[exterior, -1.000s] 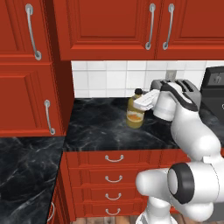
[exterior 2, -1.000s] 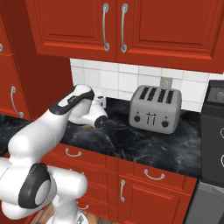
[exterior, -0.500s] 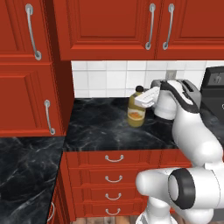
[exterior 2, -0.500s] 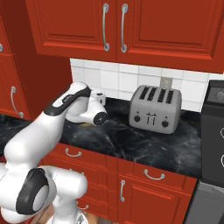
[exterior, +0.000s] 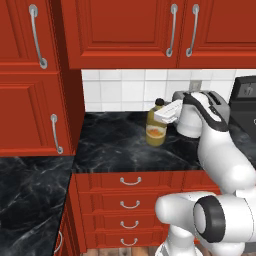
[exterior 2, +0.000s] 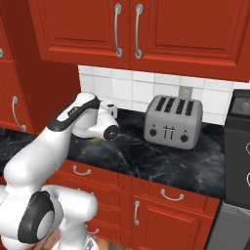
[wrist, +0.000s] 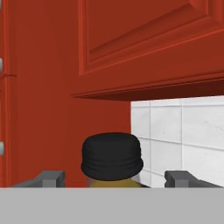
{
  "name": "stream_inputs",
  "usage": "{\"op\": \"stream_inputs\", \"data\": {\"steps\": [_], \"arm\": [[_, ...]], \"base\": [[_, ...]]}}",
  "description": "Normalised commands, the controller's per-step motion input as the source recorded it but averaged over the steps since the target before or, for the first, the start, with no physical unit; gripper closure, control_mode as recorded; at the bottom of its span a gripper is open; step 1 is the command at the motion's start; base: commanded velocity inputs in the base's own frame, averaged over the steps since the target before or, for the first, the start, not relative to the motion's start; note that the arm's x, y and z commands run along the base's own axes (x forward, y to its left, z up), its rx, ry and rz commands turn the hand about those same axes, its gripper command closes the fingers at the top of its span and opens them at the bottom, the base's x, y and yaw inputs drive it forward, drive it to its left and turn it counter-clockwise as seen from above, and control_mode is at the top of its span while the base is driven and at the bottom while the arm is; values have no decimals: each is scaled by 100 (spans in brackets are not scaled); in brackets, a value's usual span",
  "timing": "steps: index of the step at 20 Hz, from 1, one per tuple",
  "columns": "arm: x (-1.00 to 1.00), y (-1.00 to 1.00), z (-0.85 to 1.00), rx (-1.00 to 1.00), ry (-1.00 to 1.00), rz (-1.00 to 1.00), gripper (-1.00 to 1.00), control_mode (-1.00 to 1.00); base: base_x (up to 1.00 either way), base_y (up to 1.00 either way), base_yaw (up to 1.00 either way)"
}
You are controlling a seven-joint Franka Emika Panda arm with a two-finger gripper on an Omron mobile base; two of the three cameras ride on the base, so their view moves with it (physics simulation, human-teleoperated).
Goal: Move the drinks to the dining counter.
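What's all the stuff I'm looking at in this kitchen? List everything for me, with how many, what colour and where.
juice bottle: one, amber-orange with a black cap, upright in the gripper, above the worktop by the tiled wall; its cap sits between the fingertips in the hand view.
toaster: one, silver, four slots, on the worktop against the tiles.
worktop: one, black marbled, over red drawers.
drawers: several, red with silver handles, below the worktop.
wall cabinets: several, red with silver handles, above the tiles.
wall tiles: white, behind the worktop.
stove: one, dark, at the worktop's far end.
arm: one, white with dark joints.
gripper: one, fingers closed on the bottle below the cap.
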Motion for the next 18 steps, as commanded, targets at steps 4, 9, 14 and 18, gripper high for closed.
{"op": "stream_inputs", "data": {"steps": [4, 9, 14, 18], "arm": [[-2, 0, 0, 0, 0, 0, 100, -100], [0, 0, 0, 0, 0, 0, 100, 100], [0, 0, 0, 0, 0, 0, 100, 100], [0, 0, 0, 0, 0, 0, 100, 100]], "base": [[0, 0, 0], [-16, 0, -2], [-43, 0, -4], [-48, 0, -4]]}}
